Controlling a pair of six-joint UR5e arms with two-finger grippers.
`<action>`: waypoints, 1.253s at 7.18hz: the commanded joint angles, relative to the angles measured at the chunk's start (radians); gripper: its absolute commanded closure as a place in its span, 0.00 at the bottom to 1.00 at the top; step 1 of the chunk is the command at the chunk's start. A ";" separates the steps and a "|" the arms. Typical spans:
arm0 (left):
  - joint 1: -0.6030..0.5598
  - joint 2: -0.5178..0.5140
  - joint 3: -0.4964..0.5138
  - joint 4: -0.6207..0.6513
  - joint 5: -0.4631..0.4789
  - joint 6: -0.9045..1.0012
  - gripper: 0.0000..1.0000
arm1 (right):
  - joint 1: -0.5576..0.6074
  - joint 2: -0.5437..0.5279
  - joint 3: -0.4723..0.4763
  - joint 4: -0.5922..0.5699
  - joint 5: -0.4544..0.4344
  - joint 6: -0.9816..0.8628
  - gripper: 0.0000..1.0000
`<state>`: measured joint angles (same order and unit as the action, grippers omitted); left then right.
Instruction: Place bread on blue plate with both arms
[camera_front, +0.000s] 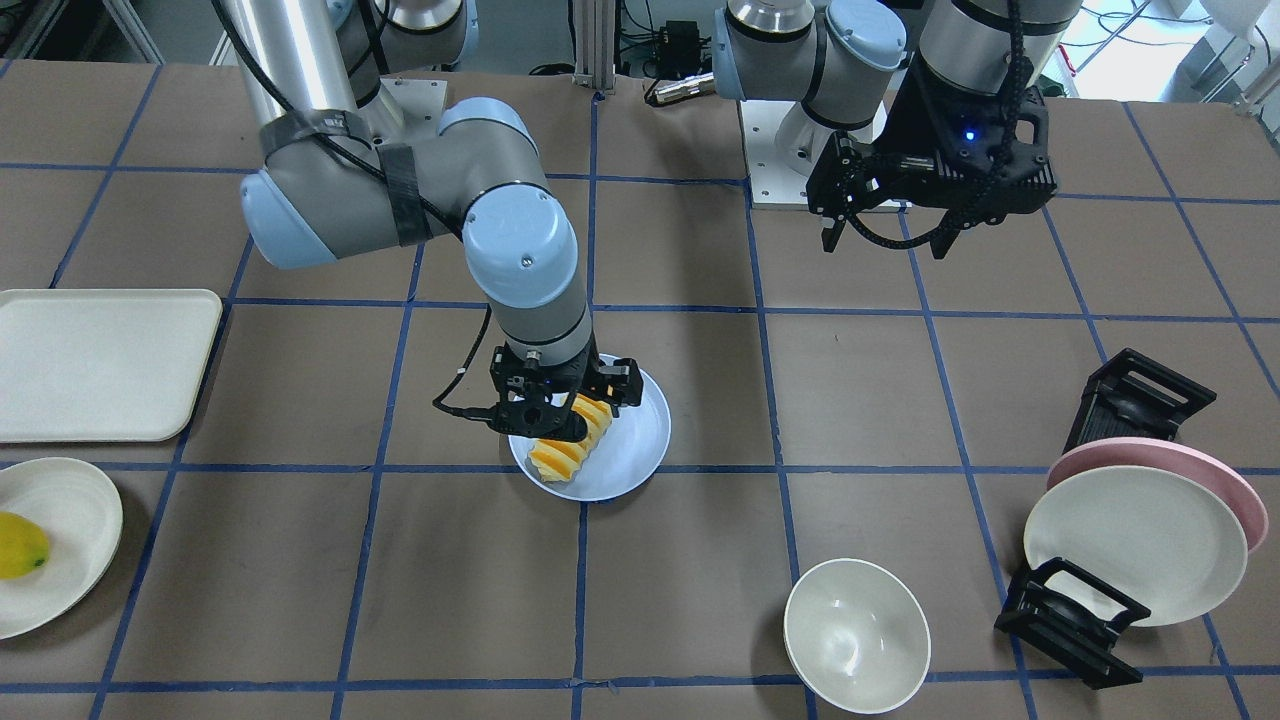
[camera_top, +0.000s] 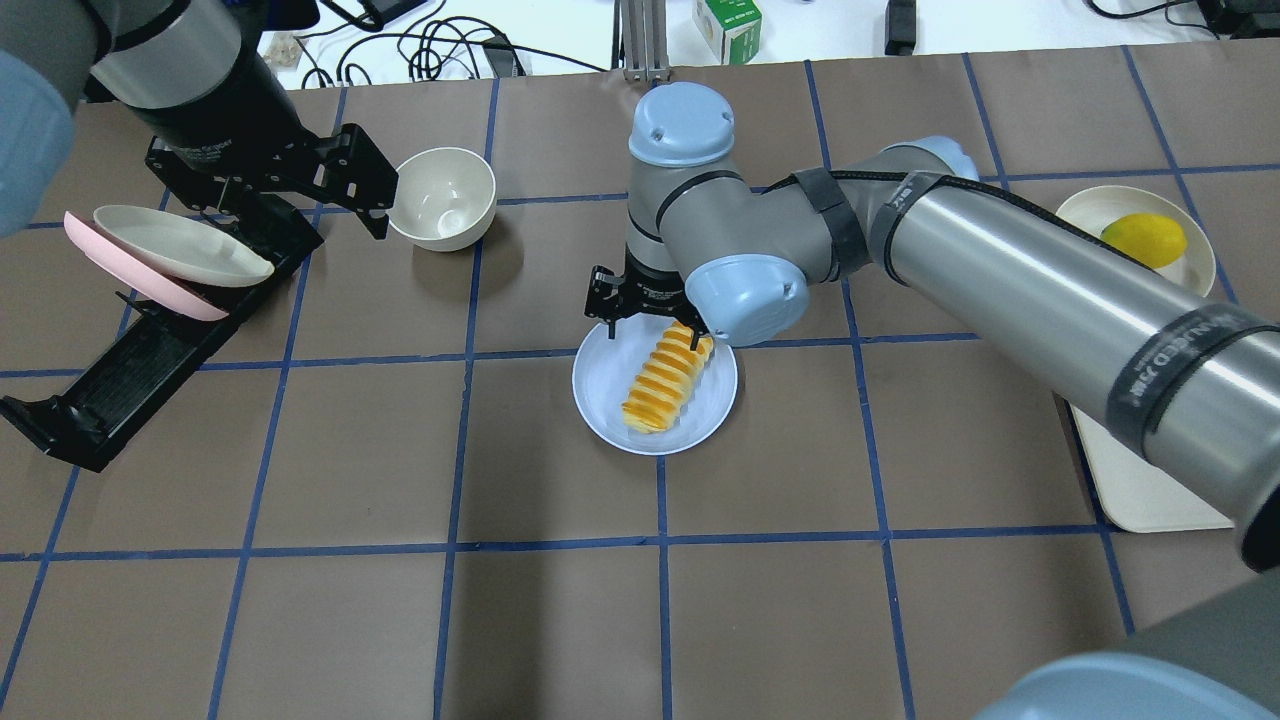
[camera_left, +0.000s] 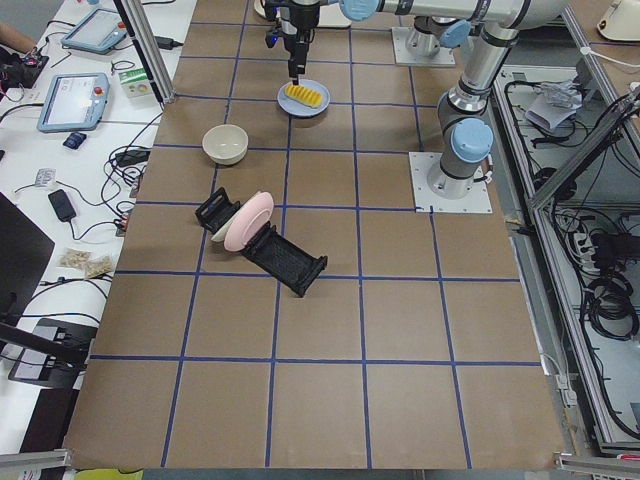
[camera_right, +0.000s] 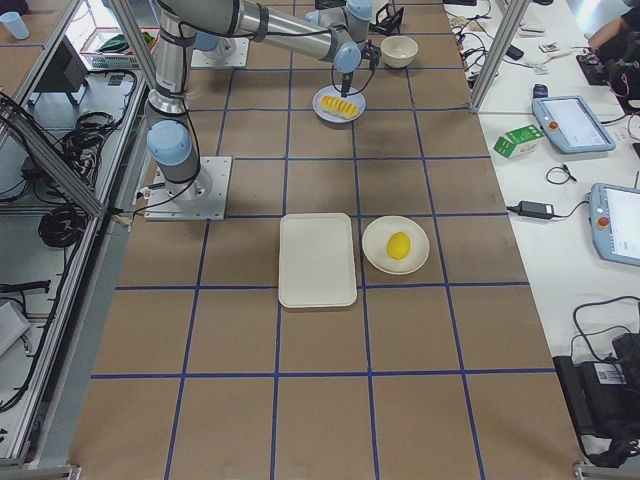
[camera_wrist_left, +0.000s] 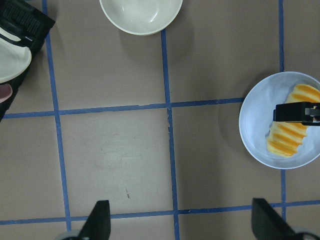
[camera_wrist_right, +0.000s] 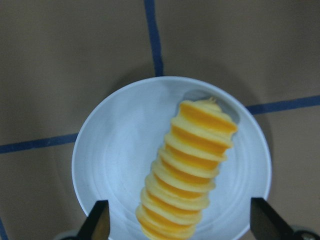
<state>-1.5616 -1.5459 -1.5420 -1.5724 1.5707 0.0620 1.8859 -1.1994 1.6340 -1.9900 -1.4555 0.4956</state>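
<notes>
Black and spread wide, the right gripper (camera_top: 650, 318) hangs just above the far rim of the blue plate (camera_top: 608, 392) at the centre of the overhead view. Its fingertips (camera_wrist_right: 99, 222) sit at the two lower corners of its own wrist view, well apart, and they clasp nothing. Between and below them the bread (camera_wrist_right: 189, 172) lies flat on the plate. It runs slantwise from lower left to upper right of the frame, with its whole length inside the rim.

The left gripper (camera_front: 888, 235) hovers at the upper right of the front-facing view, high over the table and well apart from the plate. Its fingers are also parted, with only bare brown table between them in its wrist view.

In the overhead view a cream bowl (camera_top: 441, 197) stands just right of that gripper. A black rack (camera_top: 150, 350) at the left edge holds a pink plate (camera_top: 150, 285) and a cream plate (camera_top: 180, 255), both leaning. At the far right a yellow fruit (camera_top: 1144, 240) rests on a cream dish (camera_top: 1085, 210), beside a cream tray (camera_top: 1150, 490).
</notes>
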 joint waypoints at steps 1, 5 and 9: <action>0.000 0.001 -0.001 0.000 0.000 -0.001 0.00 | -0.132 -0.176 -0.003 0.184 -0.046 -0.029 0.00; 0.000 0.004 0.002 0.009 0.000 -0.017 0.00 | -0.330 -0.423 0.001 0.463 -0.054 -0.345 0.00; 0.000 0.000 0.003 0.009 0.000 -0.033 0.00 | -0.389 -0.469 0.007 0.478 -0.055 -0.371 0.00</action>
<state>-1.5616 -1.5488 -1.5361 -1.5632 1.5708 0.0321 1.4984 -1.6456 1.6379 -1.5152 -1.5103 0.1337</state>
